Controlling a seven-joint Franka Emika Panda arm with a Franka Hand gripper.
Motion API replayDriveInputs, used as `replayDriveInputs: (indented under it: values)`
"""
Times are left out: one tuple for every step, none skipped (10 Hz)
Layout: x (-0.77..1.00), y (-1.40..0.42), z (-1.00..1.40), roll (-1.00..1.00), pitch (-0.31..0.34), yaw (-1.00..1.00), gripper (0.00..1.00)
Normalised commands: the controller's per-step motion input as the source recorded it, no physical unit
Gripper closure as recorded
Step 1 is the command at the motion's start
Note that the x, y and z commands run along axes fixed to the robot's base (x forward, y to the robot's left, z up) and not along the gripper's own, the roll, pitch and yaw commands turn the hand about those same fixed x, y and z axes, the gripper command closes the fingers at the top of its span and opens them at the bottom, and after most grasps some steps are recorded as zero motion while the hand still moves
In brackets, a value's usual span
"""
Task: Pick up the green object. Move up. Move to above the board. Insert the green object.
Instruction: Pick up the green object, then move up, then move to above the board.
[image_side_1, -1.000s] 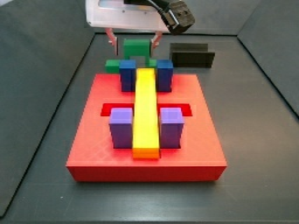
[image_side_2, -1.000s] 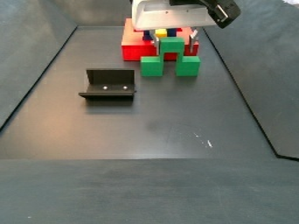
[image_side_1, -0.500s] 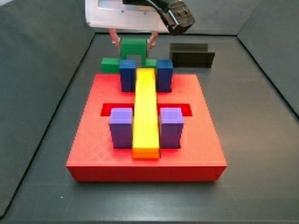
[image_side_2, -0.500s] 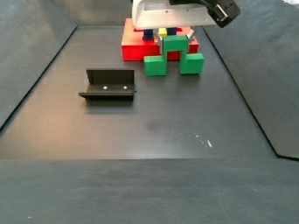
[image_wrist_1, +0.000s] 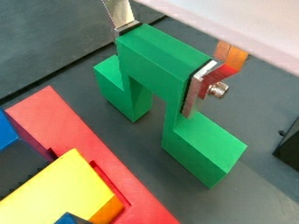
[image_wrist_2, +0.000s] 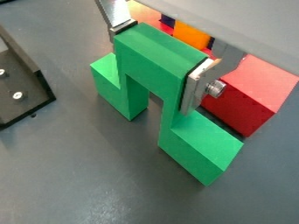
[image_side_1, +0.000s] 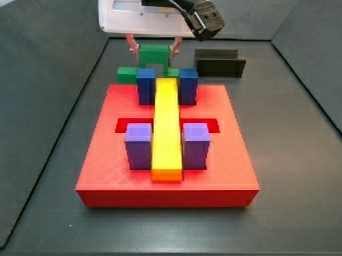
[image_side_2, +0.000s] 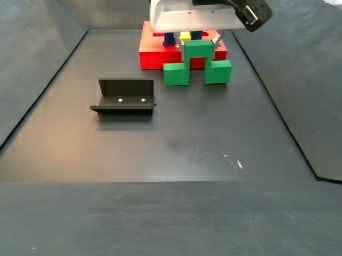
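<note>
The green object (image_wrist_1: 158, 66) is a bridge-shaped piece just behind the board's far end; it also shows in the wrist view (image_wrist_2: 152, 70) and in both side views (image_side_1: 156, 57) (image_side_2: 197, 52). My gripper (image_wrist_1: 163, 54) (image_wrist_2: 159, 52) is shut on its raised middle arch, one silver finger on each side. In the side views the gripper (image_side_1: 156, 46) (image_side_2: 197, 40) hangs straight over the piece. I cannot tell whether the piece's ends touch the floor. The board (image_side_1: 107, 170) (image_side_2: 147, 55) (image_wrist_1: 47, 122) (image_wrist_2: 251, 92) is a red slab.
The board bears a long yellow bar (image_side_1: 166, 125), two purple blocks (image_side_1: 139, 145) and two dark blue blocks (image_side_1: 146, 85). The fixture (image_side_2: 123, 97) (image_side_1: 221, 63) (image_wrist_2: 12, 83) stands on the floor to one side of the green object. Dark walls enclose the floor.
The green object shifted very slightly in a side view between one second ago and half a second ago. Since then nothing has visibly moved; the gripper stays shut on it.
</note>
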Motion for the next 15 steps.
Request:
replayDriveInputs:
  values:
    - [0.0, 0.0, 0.0, 0.0, 0.0, 0.0, 1.0]
    - [0.0, 0.0, 0.0, 0.0, 0.0, 0.0, 1.0]
    - [0.0, 0.0, 0.0, 0.0, 0.0, 0.0, 1.0]
    - [0.0, 0.0, 0.0, 0.0, 0.0, 0.0, 1.0]
    - [0.0, 0.0, 0.0, 0.0, 0.0, 0.0, 1.0]
    - [0.0, 0.0, 0.0, 0.0, 0.0, 0.0, 1.0]
    - [0.0, 0.0, 0.0, 0.0, 0.0, 0.0, 1.0]
    - [0.0, 0.0, 0.0, 0.0, 0.0, 0.0, 1.0]
    - [0.0, 0.0, 0.0, 0.0, 0.0, 0.0, 1.0]
    - [0.0, 0.0, 0.83, 0.0, 0.0, 0.0, 1.0]
    - [-0.03, 0.03, 0.82, 0.01, 0.013, -0.01, 1.0]
    - [-0.07, 0.03, 0.64, 0.0, 0.049, -0.02, 1.0]
    - [-0.03, 0.01, 0.25, -0.04, 0.019, -0.01, 1.0]
    - [0.0, 0.0, 1.4, 0.0, 0.0, 0.0, 1.0]
    - [-0.01, 0.0, 1.4, 0.0, 0.036, 0.0, 1.0]
